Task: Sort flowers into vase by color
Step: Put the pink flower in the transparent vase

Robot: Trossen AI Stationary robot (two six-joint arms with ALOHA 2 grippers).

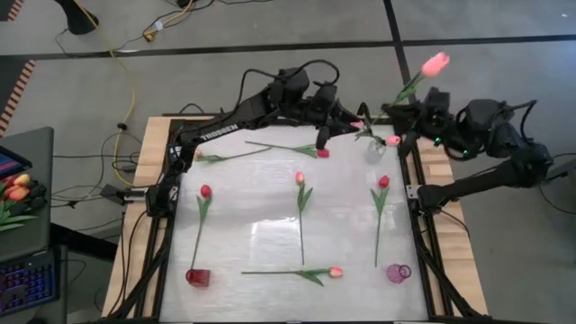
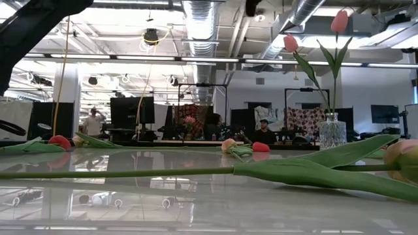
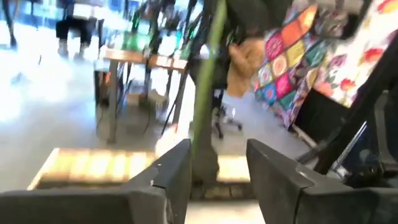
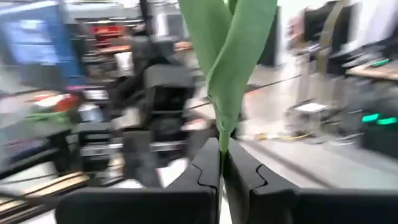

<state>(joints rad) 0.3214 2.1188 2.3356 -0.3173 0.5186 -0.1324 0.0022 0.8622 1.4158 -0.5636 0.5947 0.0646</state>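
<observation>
Left tool (image 3: 217, 171) stands parted, right tool (image 4: 222, 163) pinched closed, both at the far edge.

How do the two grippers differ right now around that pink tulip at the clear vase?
The right gripper has its jaws shut on the pink tulip stem; the left gripper has jaws open, the stem loose between them. Both sit at the table's far edge near the clear vase, on the same stem.

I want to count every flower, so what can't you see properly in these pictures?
- High view: clear vase mouth, partly hidden by tulips.
- Left wrist view: green stem between left end effector fingers, blurred; flower head cut off by the edge.
- Right wrist view: right end effector pinches a stem; its head is cut off too.
</observation>
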